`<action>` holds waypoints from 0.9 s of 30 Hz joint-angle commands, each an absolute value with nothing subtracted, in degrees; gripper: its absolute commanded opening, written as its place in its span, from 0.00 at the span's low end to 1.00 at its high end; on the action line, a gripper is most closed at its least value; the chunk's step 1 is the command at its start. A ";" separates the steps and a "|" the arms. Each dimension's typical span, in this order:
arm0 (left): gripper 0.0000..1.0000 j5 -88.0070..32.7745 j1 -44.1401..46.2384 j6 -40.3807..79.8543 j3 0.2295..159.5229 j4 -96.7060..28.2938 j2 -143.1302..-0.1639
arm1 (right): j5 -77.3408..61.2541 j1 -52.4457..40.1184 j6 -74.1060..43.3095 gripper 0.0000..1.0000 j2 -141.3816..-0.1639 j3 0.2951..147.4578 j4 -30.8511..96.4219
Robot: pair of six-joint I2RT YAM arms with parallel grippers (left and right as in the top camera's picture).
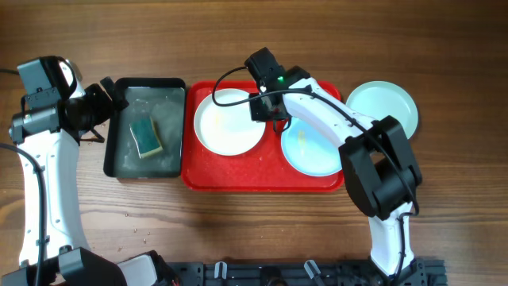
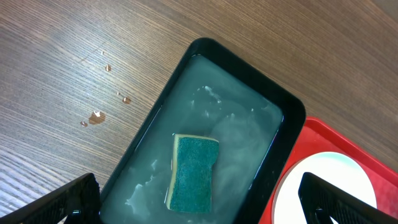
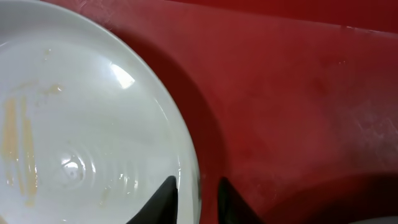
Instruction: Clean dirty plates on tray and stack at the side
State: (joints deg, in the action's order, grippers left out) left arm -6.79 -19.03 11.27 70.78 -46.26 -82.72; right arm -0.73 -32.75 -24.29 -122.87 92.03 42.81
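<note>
Nearest the robot's base, the tabletop (image 1: 238, 230) is lying bare, and the work is sitting farther out in a row. The red tray (image 1: 262, 179) is holding two of the plates side by side, a turquoise plate (image 1: 313, 155) on its right half and the white plate (image 3: 81, 124) on its left half. The white plate is carrying yellowish smears (image 3: 18, 143), so by my reading it is the one being dealt with now. The right hand (image 3: 196, 190) is reaching down at that plate's right edge. One finger is over the plate's inside and the other over the tray floor, so the rim is running between them, a stance that suits lifting a flat plate by its lip. The jaws are standing only narrowly apart, and I cannot tell whether they are actually pinching the rim.

To the left, the black tray (image 2: 249, 74) is sitting just beside the red one, filled with cloudy water (image 2: 230, 124). The sponge (image 2: 193, 177) is lying in it green side up, probably soaking so it is wet for scrubbing. The left hand (image 1: 101, 111) is hovering at that tray's left side with its jaws spread wide, holding nothing, seemingly placed to go for the sponge. Farthest out, a second turquoise plate (image 1: 389, 107) is resting on the tabletop just beside the red tray's far right corner, likely starting the stack of finished ones.
</note>
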 commanded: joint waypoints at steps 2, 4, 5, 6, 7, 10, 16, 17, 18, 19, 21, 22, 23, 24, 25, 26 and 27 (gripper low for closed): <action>1.00 -7.25 -19.09 11.60 71.37 -46.13 -82.63 | 0.62 -32.62 -24.60 0.18 -124.31 92.12 42.70; 1.00 -7.25 -19.07 11.60 71.37 -46.13 -82.63 | 0.47 -32.62 -24.64 0.18 -124.31 91.55 42.57; 1.00 -7.25 -19.07 11.60 71.37 -46.13 -82.63 | 0.49 -32.62 -24.62 0.18 -124.31 91.11 42.54; 1.00 -7.25 -19.07 11.60 71.37 -46.13 -82.63 | 0.49 -32.62 -24.62 0.18 -124.31 90.28 41.87; 1.00 -7.25 -19.09 11.60 71.37 -46.13 -82.63 | 0.49 -32.62 -24.64 0.17 -124.31 89.43 40.84; 1.00 -7.25 -19.07 11.60 71.37 -46.13 -82.63 | 0.49 -32.62 -24.58 0.04 -124.31 89.17 40.51; 1.00 -7.25 -19.09 11.60 71.37 -46.13 -82.63 | 3.27 -32.10 -24.60 0.04 -124.27 89.23 42.59; 1.00 -7.25 -19.07 11.60 71.37 -46.13 -82.63 | 3.27 -32.01 -25.26 0.04 -124.16 89.41 43.20; 1.00 -7.25 -19.07 11.60 71.37 -46.13 -82.63 | 3.25 -31.97 -25.71 0.04 -123.96 89.62 44.01; 1.00 -7.25 -19.07 11.60 71.37 -46.13 -82.63 | 3.29 -31.97 -25.91 0.04 -123.59 89.76 44.64; 1.00 -7.25 -19.09 11.60 71.37 -46.13 -82.63 | 3.27 -31.97 -25.93 0.05 -122.72 89.78 44.84; 1.00 -7.25 -19.07 11.60 71.37 -46.13 -82.63 | 3.27 -31.97 -25.91 0.06 -122.17 89.78 44.97; 1.00 -7.25 -19.07 11.60 71.37 -46.13 -82.63 | 3.27 -31.97 -25.91 0.08 -121.60 89.78 45.06; 1.00 -7.25 -19.09 11.60 71.37 -46.13 -82.63 | 3.22 -31.97 -25.89 0.21 -120.84 89.78 45.21; 1.00 -7.25 -19.09 11.60 71.37 -46.13 -82.63 | 3.14 -31.97 -25.89 0.33 -120.62 89.78 45.23; 1.00 -7.25 -19.09 11.60 71.37 -46.13 -82.63 | 3.01 -31.97 -25.89 0.45 -120.46 89.78 45.23; 1.00 -7.25 -19.07 11.60 71.37 -46.13 -82.63 | 2.98 -31.97 -25.89 0.53 -120.46 89.78 45.21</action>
State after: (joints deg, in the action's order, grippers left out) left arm -6.79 -19.03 11.27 70.78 -46.26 -82.72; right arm 1.76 -32.32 -25.71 -122.67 89.76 45.17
